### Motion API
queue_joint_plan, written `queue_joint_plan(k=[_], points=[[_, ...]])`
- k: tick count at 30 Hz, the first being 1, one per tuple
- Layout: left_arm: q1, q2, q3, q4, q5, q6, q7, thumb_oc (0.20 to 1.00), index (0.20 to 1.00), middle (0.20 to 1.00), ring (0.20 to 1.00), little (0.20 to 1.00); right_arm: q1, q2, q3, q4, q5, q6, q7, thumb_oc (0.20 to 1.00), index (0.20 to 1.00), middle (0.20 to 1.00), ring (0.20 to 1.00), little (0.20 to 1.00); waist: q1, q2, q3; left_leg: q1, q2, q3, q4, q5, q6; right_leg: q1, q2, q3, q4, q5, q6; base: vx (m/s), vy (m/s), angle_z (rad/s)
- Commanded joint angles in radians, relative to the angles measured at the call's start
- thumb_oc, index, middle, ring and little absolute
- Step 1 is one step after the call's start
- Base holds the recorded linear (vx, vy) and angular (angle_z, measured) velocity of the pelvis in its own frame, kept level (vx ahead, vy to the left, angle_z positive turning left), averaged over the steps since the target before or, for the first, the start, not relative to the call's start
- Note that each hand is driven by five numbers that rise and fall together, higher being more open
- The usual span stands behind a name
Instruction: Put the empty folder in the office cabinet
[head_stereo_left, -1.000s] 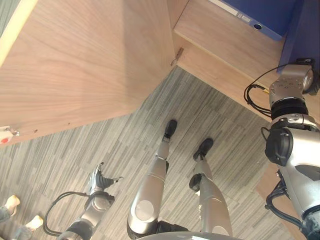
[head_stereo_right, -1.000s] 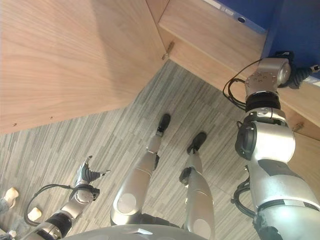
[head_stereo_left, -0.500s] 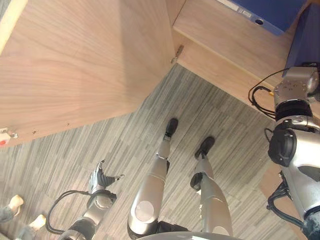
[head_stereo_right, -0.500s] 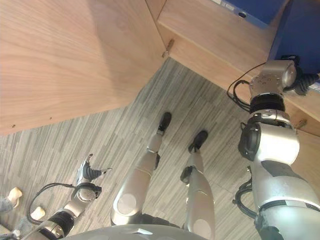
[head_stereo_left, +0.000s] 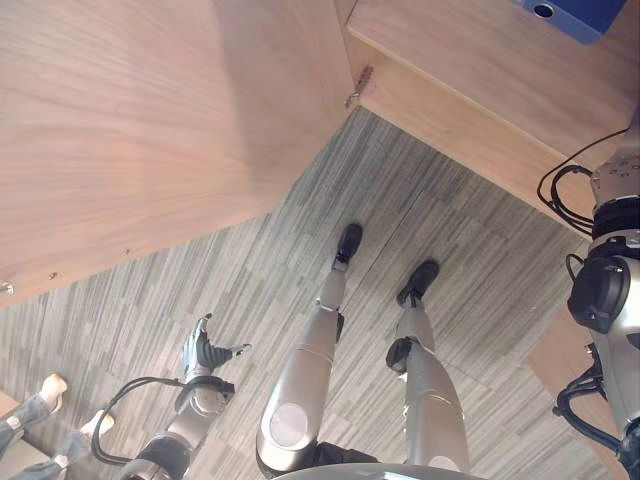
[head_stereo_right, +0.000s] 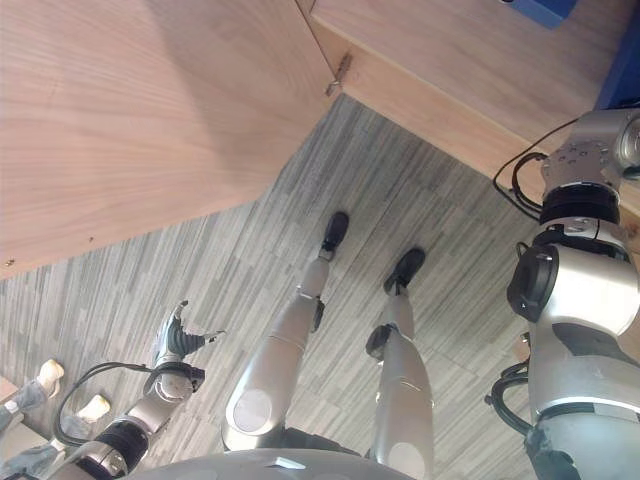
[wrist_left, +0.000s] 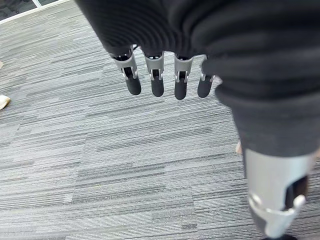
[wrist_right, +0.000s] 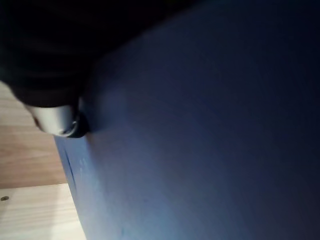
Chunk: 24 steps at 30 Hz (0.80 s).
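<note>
Right arm moved roughly level, right hand (wrist_right: 55, 107) against blue folder (wrist_right: 210, 140), grip unclear; left hand (wrist_left: 160, 75) relaxed, fingers straight over carpet (wrist_left: 100, 165).

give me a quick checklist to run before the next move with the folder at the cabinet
1. Right hand's hold on the blue folder: cannot tell. The right wrist view shows the folder's blue face very close, but only one finger shows.
2. Cabinet door open: ok. It is swung wide, clear of the opening.
3. Room on the cabinet shelf: ok in part. Bare wood shows in front of a second blue folder already lying there.
4. Left hand out of the way: ok. It hangs low over the carpet, fingers straight, holding nothing.
5. Person's feet nearby: ok. They are at the far lower left, away from the cabinet.
</note>
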<state>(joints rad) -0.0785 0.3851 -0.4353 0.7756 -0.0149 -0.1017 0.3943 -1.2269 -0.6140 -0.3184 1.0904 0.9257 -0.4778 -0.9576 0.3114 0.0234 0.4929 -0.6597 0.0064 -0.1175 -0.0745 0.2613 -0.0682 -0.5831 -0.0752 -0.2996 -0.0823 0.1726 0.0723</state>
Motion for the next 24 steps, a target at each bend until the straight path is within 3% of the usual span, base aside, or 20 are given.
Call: queue_joint_plan(k=[1,13,17,24], points=[[0.063,0.043,-0.003,0.004,0.012,-0.006,0.03,1.0,1.0,1.0,1.0,1.0,0.088,-0.124,0.092,-0.059,-0.079,-0.022,-0.043,0.2,0.2,0.2,0.2,0.2,-0.024,0.013,-0.087,-0.006,0.017,-0.039,-0.013,-0.128,-0.059,-0.016,-0.046,-0.029,-0.005,-0.062,0.106,0.0,0.0,0.0],[0.057,0.045,-0.017,-0.029,0.009,-0.009,0.025,1.0,1.0,1.0,1.0,1.0,0.057,-0.115,0.097,-0.045,-0.033,-0.04,-0.025,0.2,0.2,0.2,0.2,0.2,-0.023,0.014,-0.098,-0.031,0.014,-0.034,-0.013,-0.129,-0.057,-0.041,-0.048,-0.024,-0.005,-0.061,0.11,0.0,0.002,0.0],[0.056,0.053,-0.027,-0.047,0.01,-0.005,0.022,1.0,1.0,1.0,1.0,1.0,0.026,-0.086,0.073,-0.024,0.069,-0.109,-0.005,0.2,0.2,0.2,0.2,0.2,-0.02,0.023,-0.108,-0.033,0.01,-0.032,-0.013,-0.131,-0.057,-0.045,-0.049,-0.022,-0.005,-0.064,0.11,0.01,0.003,-0.01],[0.072,0.064,-0.046,-0.081,0.027,0.003,0.008,1.0,1.0,1.0,1.0,1.0,0.014,-0.027,0.037,-0.059,0.117,-0.167,-0.019,0.2,0.2,0.2,0.2,0.2,-0.008,0.046,-0.121,-0.031,0.001,-0.034,-0.013,-0.136,-0.054,-0.042,-0.055,-0.022,-0.005,-0.064,0.112,0.01,0.017,0.02]])
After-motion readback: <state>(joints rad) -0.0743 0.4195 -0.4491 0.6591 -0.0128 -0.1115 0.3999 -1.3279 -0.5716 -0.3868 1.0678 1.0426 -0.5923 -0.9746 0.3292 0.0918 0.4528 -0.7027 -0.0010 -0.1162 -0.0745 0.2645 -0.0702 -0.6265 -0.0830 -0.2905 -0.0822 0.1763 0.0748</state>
